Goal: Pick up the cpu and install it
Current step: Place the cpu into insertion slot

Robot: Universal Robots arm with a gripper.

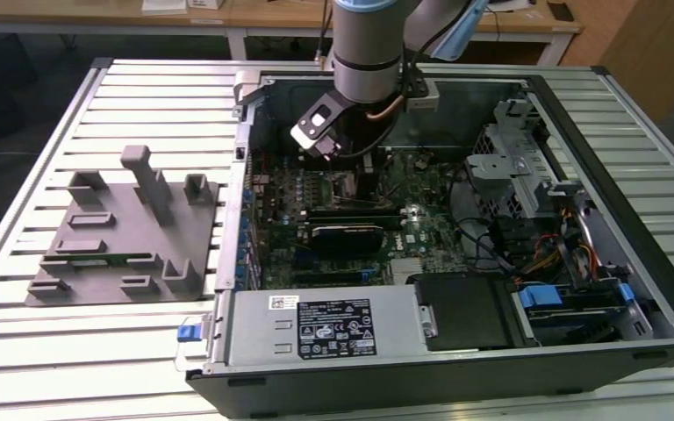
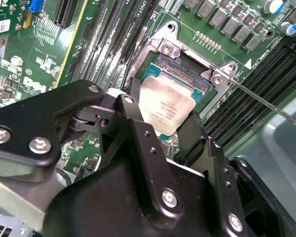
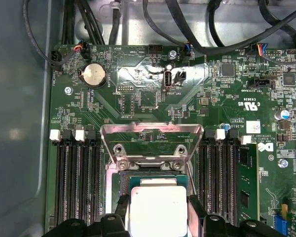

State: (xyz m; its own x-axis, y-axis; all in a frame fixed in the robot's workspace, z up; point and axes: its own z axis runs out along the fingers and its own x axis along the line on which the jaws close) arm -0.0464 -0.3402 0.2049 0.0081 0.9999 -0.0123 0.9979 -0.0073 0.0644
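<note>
The cpu [image 2: 166,101], silver top up, sits between the two black fingers [image 2: 189,132], which are closed against two opposite edges of it. It is right over the open socket [image 2: 180,64] on the motherboard [image 2: 34,64]; I cannot tell whether it rests in the socket or hangs just above it. In the first wrist view the cpu [image 3: 158,210] has a finger at each side, and the socket's metal lid [image 3: 152,136] stands open next to it. A thin lever [image 2: 266,104] sticks out from the socket. Memory slots [image 3: 79,182] run along both sides, and a coin battery [image 3: 94,75] lies further off. In the exterior view the arm [image 1: 367,53] reaches down into the open case [image 1: 431,381], which lies on a slatted surface [image 1: 161,114]. A grey fixture [image 1: 120,237] rests on the surface to the exterior view's left of the case.
</note>
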